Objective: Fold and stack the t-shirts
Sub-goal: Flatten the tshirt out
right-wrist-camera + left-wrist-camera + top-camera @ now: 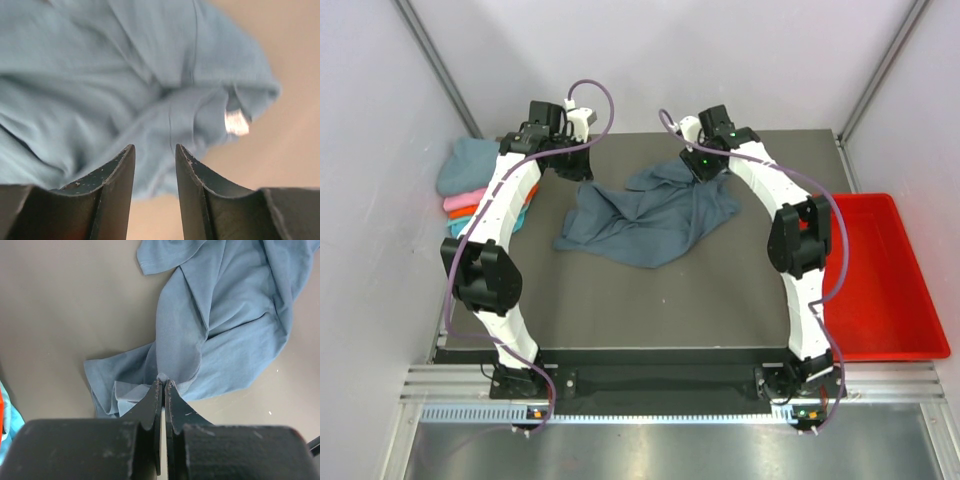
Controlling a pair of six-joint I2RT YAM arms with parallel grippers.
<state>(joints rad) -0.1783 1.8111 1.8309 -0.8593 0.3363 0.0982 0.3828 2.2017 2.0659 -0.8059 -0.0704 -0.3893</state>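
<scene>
A slate blue-grey t-shirt (645, 215) lies crumpled in the middle of the dark table. My left gripper (576, 166) is at the shirt's far left corner. In the left wrist view its jaws (163, 381) are shut, with a small bunch of the blue-grey t-shirt (225, 330) pinched at the tips. My right gripper (705, 166) hangs over the shirt's far right part. In the right wrist view the gripper (155, 148) is open with nothing between its fingers, just above the t-shirt (115, 75) near a white label (236, 122).
A stack of folded t-shirts (470, 185) sits at the table's far left edge, dusty teal on top over pink, orange and turquoise. A red plastic tray (892, 285) stands to the right of the table. White walls close in the back and sides.
</scene>
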